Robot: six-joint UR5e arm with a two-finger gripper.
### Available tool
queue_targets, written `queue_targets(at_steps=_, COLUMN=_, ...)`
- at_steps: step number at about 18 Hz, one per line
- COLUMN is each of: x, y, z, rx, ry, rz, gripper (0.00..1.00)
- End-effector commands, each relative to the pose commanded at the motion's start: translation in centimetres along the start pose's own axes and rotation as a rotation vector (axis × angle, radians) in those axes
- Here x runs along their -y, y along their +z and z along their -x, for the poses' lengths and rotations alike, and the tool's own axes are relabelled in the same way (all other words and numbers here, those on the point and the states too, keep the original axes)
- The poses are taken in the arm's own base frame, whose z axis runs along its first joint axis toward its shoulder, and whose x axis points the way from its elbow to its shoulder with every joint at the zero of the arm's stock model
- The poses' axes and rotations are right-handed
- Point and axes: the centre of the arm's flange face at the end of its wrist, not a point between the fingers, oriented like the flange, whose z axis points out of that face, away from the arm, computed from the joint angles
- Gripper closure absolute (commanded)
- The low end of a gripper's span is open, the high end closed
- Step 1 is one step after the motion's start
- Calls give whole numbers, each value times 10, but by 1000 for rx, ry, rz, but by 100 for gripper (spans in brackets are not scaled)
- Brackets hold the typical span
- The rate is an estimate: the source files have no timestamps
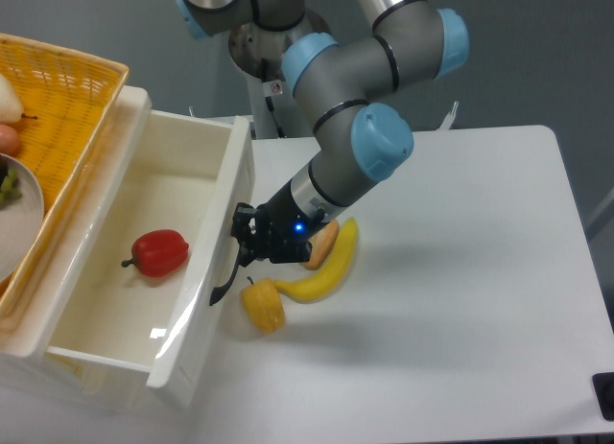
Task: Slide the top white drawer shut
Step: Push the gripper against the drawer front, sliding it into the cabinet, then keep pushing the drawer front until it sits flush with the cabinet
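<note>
The top white drawer (206,271) stands partly pulled out of the cabinet at the left, with a red bell pepper (158,252) lying inside it. Its black arched handle (226,276) hangs on the panelled front. My gripper (243,241) presses against that front just above the handle. Its black fingers are close together with nothing between them.
A yellow wicker basket (67,99) sits on top of the cabinet with a grey plate (19,223) of food in it. A banana (321,271), a yellow pepper (264,308) and an orange piece (321,245) lie on the white table right by the drawer front.
</note>
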Motion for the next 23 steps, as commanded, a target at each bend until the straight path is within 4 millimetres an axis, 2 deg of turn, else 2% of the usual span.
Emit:
queue_targets(at_steps=6, x=5, y=6, z=-22, rx=0, ry=8, rz=10, gripper=89)
queue_targets(at_steps=23, x=11, y=27, z=-46, rx=-12, ry=17, rz=41, gripper=88)
